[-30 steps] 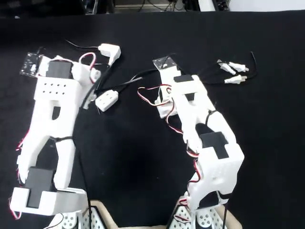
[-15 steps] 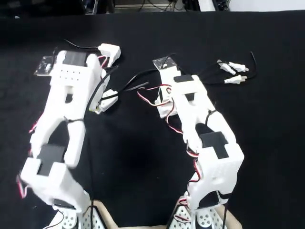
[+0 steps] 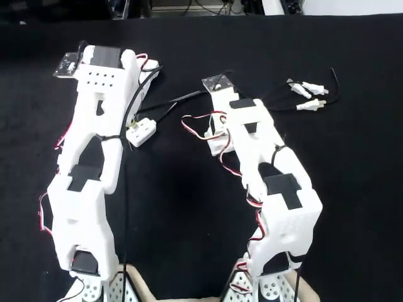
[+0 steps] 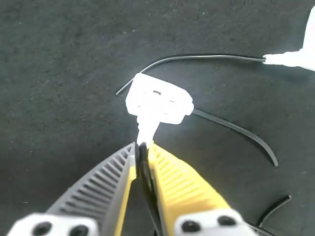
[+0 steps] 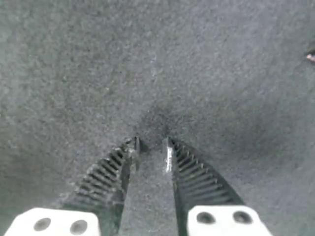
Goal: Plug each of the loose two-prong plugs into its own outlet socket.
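My left arm (image 3: 94, 145) is stretched almost straight from the near edge to the far left of the tabletop (image 3: 182, 214), its wrist bent down over the work. My left jaws (image 4: 141, 146), one ribbed grey finger and one ribbed yellow, are pressed together on a thin black cord (image 4: 144, 169) right where it enters the short white neck of a plug at an outlet socket (image 4: 158, 102). That socket is a smooth, rounded white plastic block lying flat just beyond my fingertips, beside the arm's right flank, left of centre.

My right arm (image 3: 271, 170) is folded at the elbow in the middle of the scene. My right jaws (image 5: 151, 147), both dark and ribbed, are spread a little with nothing between them, pointing down at the fuzzy, felt-like black cloth.

Both arms are white plastic shells with black motor blocks and looping red and white wires.

The other plugs (image 3: 312, 104) lie at the far right, well apart from both jaws. I count three small white ends on black leads, the leftmost one hard to make out. Another white moulded end (image 4: 293, 60) on a black lead lies near the socket; plug or socket, I cannot tell.
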`<state>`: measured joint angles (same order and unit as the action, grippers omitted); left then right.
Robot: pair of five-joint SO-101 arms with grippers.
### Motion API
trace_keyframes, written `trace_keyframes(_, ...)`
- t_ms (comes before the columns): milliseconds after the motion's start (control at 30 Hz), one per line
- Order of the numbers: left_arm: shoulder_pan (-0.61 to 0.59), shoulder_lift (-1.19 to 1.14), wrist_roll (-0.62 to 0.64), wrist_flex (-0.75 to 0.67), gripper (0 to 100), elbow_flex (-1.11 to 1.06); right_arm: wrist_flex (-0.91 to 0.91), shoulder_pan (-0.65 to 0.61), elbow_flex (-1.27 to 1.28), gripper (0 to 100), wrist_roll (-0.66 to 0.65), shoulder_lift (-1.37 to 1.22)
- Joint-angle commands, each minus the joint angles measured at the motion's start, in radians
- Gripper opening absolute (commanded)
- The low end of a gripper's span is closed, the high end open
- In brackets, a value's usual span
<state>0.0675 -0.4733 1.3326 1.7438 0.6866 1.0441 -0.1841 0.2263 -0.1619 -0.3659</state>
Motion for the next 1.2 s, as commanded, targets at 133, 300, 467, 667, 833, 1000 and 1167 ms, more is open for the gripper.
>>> trace_keyframes(133,0.024,0.008,-0.012,0.017,3,-0.002,-0.023,0.028,0.005,11.7,0.003,0.021)
trace_keyframes(300,0.030,0.005,-0.012,0.017,3,-0.019,-0.023,0.028,0.005,11.7,0.003,0.021)
trace_keyframes(467,0.024,0.005,-0.014,0.017,3,-0.028,-0.023,0.028,0.005,11.7,0.003,0.021)
trace_keyframes(667,0.012,0.005,-0.054,0.015,3,-0.030,-0.023,0.028,0.005,11.7,0.003,0.021)
trace_keyframes(833,0.012,0.005,-0.054,0.015,3,-0.054,-0.023,0.028,0.005,11.7,0.003,0.021)
trace_keyframes(1000,0.010,0.005,-0.054,0.015,3,-0.088,-0.023,0.028,0.007,11.7,0.003,0.021)
trace_keyframes(1167,0.010,0.005,-0.055,0.015,3,-0.088,-0.023,0.028,0.007,11.7,0.003,0.021)
